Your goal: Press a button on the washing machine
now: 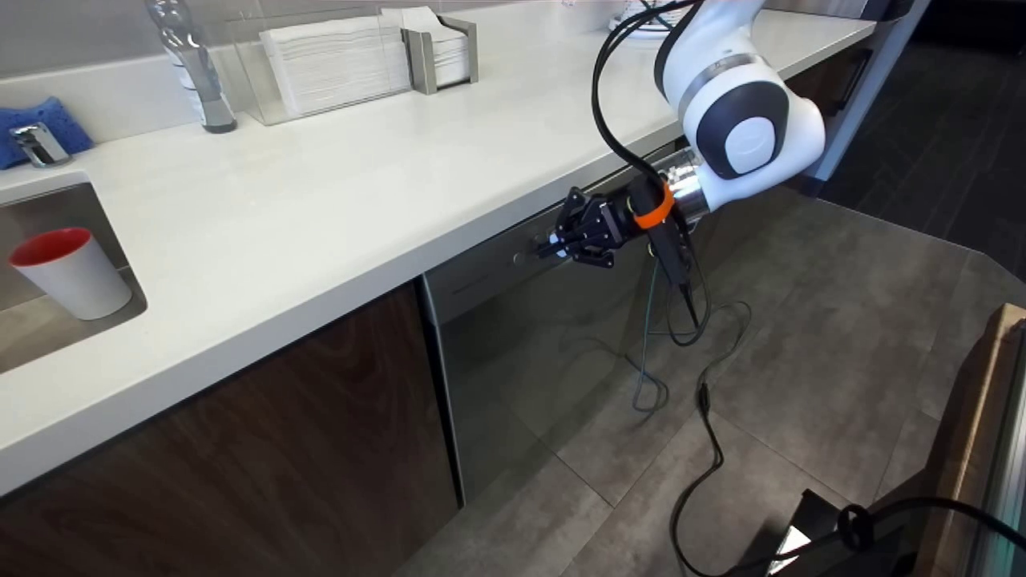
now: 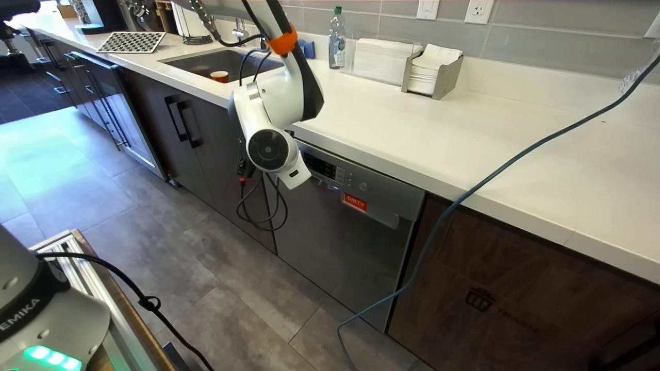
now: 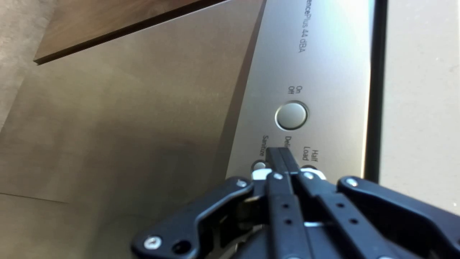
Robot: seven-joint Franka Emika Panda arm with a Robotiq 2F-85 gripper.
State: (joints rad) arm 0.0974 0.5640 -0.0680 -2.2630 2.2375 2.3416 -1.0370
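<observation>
The dishwasher (image 1: 513,377) is a flat grey steel front under the counter; it also shows in an exterior view (image 2: 340,247) and the wrist view (image 3: 161,93). My gripper (image 1: 547,250) is at its top control panel, fingers shut together with nothing between them. In the wrist view, the fingertips (image 3: 282,153) are just below the round On/Off button (image 3: 291,115), over the cut-off "Deli" label. The small Sanitize button (image 3: 259,166) is beside the fingers. The Half Load button is mostly hidden. I cannot tell whether the fingertips touch the panel. The arm hides the gripper in an exterior view.
The white countertop (image 1: 304,216) overhangs just above the panel. Dark wooden cabinet doors (image 1: 240,449) flank the machine. A red DIRTY sign (image 2: 355,202) is on its front. Black cable loops (image 1: 689,320) hang below the wrist. A sink (image 1: 120,276) holds a cup (image 1: 76,276).
</observation>
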